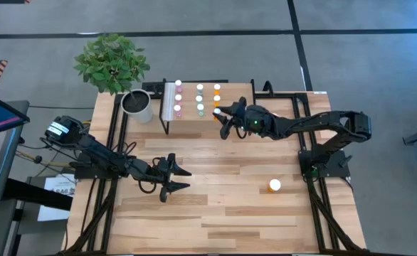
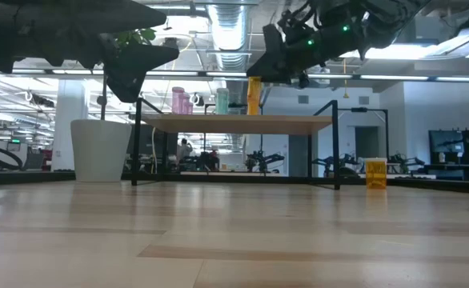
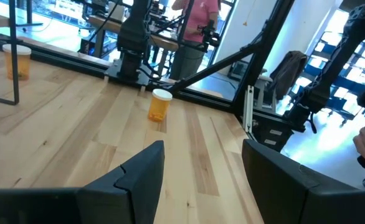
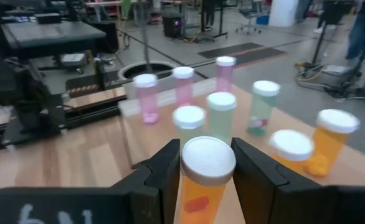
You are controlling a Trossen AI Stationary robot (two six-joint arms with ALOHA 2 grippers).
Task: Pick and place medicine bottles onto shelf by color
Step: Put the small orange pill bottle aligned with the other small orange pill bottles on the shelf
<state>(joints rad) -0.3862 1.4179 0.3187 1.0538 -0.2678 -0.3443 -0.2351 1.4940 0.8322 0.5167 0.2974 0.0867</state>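
Note:
The light-wood shelf (image 1: 238, 92) stands at the table's far middle. It carries a row of pink bottles (image 1: 178, 97), a row of teal ones (image 1: 200, 97) and orange ones (image 1: 217, 88). My right gripper (image 1: 221, 118) is at the shelf's near right corner, shut on an orange white-capped bottle (image 4: 202, 193). My left gripper (image 1: 179, 179) hovers open and empty over the table's left middle. One orange bottle (image 1: 275, 185) stands on the table's near right. Another orange bottle (image 3: 15, 61) shows beyond a shelf leg. My right gripper pinches the orange bottle at its white cap (image 4: 207, 163), one finger (image 4: 164, 168) on each side. The fingers slant down from the table's right. The bottle hangs upright (image 2: 253, 98) at the shelf's top; I cannot tell whether its base touches the board.
A grey-white pot (image 1: 137, 105) with a green plant (image 1: 111, 62) stands at the shelf's left end. Black frame rails run along the table's left and right sides. Bare tabletop lies between the arms. A person in a pink top (image 3: 198, 25) stands beyond the table.

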